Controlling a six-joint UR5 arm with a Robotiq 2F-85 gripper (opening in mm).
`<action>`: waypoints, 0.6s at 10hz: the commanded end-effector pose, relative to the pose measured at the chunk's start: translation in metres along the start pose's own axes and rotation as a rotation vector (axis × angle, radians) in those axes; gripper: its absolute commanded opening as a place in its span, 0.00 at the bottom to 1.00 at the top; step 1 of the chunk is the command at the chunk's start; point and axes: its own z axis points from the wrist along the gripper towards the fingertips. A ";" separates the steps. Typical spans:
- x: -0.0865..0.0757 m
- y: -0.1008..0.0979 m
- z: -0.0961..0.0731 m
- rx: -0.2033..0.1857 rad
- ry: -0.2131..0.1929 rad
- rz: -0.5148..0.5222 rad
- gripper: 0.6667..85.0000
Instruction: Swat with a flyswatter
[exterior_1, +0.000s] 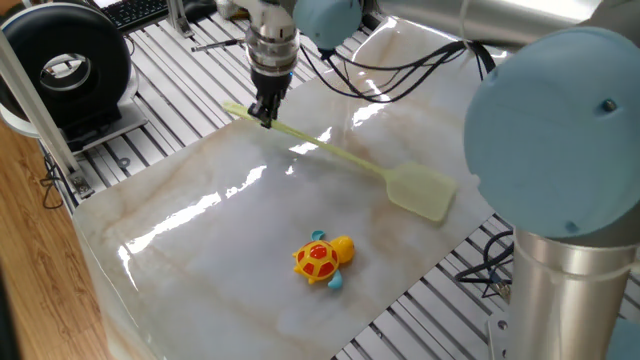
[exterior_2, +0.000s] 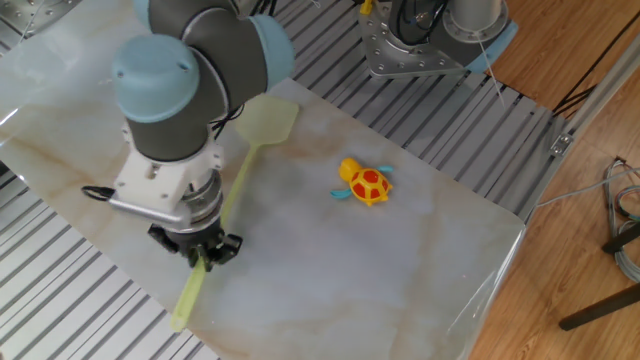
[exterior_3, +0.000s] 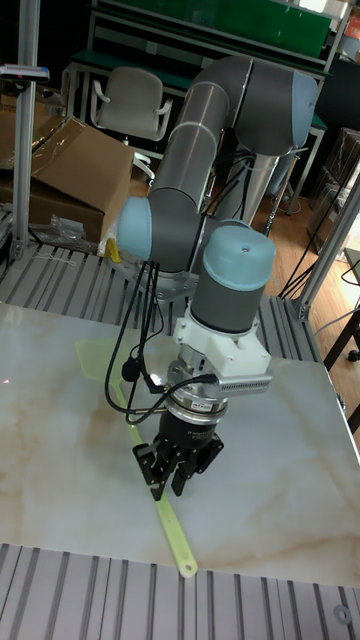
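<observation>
The flyswatter (exterior_1: 420, 192) is pale yellow-green, with a long thin handle and a flat mesh head that lies near the far side of the marble slab (exterior_1: 180, 240). My gripper (exterior_1: 265, 112) is shut on the flyswatter's handle close to its tail end. In the other fixed view the gripper (exterior_2: 205, 258) points down, with the flyswatter (exterior_2: 262, 120) stretching away from it. The tall fixed view shows the gripper (exterior_3: 175, 480) clamped on the flyswatter's handle (exterior_3: 178, 543). A small orange-and-yellow turtle toy (exterior_1: 322, 258) sits on the slab, apart from the swatter head; it also shows as the turtle toy (exterior_2: 365, 183).
A black round device (exterior_1: 65, 65) and a keyboard (exterior_1: 135, 10) stand beyond the slab on the slatted metal table. A silver mount (exterior_2: 415, 45) with cables sits at one edge. The arm's large blue-grey joint (exterior_1: 560, 120) fills one corner. A cardboard box (exterior_3: 60, 160) lies behind.
</observation>
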 end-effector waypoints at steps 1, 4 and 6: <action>0.002 -0.001 0.004 0.020 -0.007 -0.023 0.62; -0.002 -0.021 -0.027 0.070 0.012 -0.067 0.49; -0.009 -0.022 -0.052 0.066 0.025 -0.013 0.33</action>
